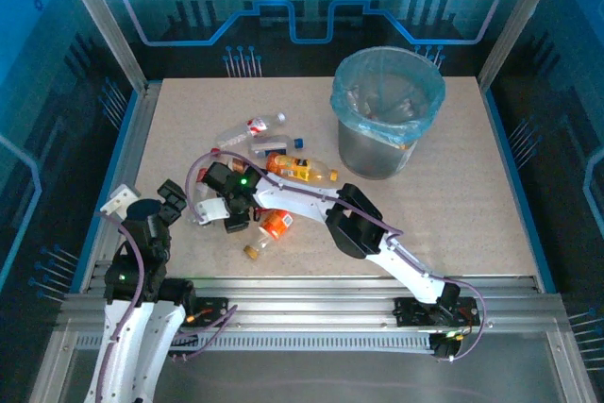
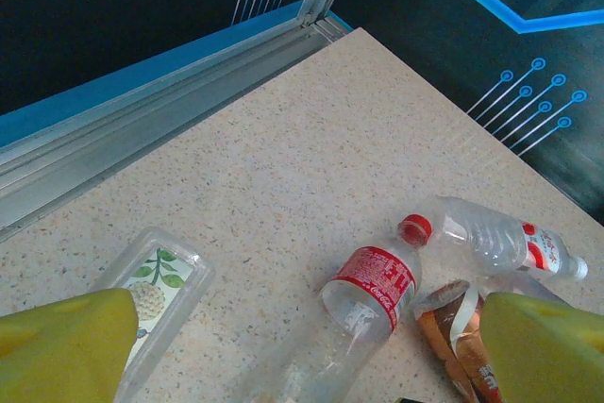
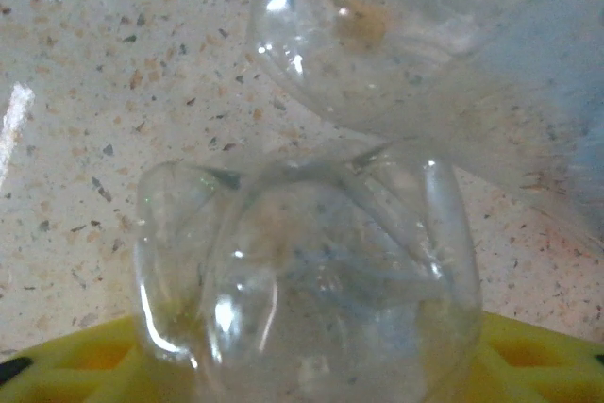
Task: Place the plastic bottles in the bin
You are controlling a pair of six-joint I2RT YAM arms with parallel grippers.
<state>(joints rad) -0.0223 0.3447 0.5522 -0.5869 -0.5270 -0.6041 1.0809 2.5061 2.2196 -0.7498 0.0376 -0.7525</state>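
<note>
Crushed clear bottle (image 3: 311, 271) sits right up vs the right wrist lens. It lies on the speckled table (image 3: 85, 120), its near side against a yellow finger pad (image 3: 66, 370) at frame bottom. A 2nd clear bottle (image 3: 377, 35) lies just beyond, touching it. Can't tell if the right fingers are clamped on the crushed one or just round it.

Top view: right arm (image 1: 363, 228) runs fr its base at the near-right edge, elbow bent low, forearm reaching left across the table. The right fingers (image 1: 217, 210) are down in the bottle cluster, left of centre. Left arm (image 1: 142, 261) stands upright fr the near-left base, wrist folded fwd, w/ the left fingers (image 1: 172, 197) just left of the cluster.

Left wrist view: left fingers (image 2: 66, 346) spread wide, holding nothing, tilted down over the table. Betw and beyond them lie a red-label bottle (image 2: 370, 292) w/ red cap and a white-cap bottle (image 2: 500, 238), both on their sides, the red cap nearly touching the other's base. A flat clear tray (image 2: 156, 294) w/ leaf print lies by the left-hand finger.

Other loose bottles: orange bottle (image 1: 302, 169) and orange-label bottle (image 1: 275, 224), either side of the right forearm. Bin (image 1: 373, 150) stands upright at far right, blue bag over its rim, close beside the cluster.
</note>
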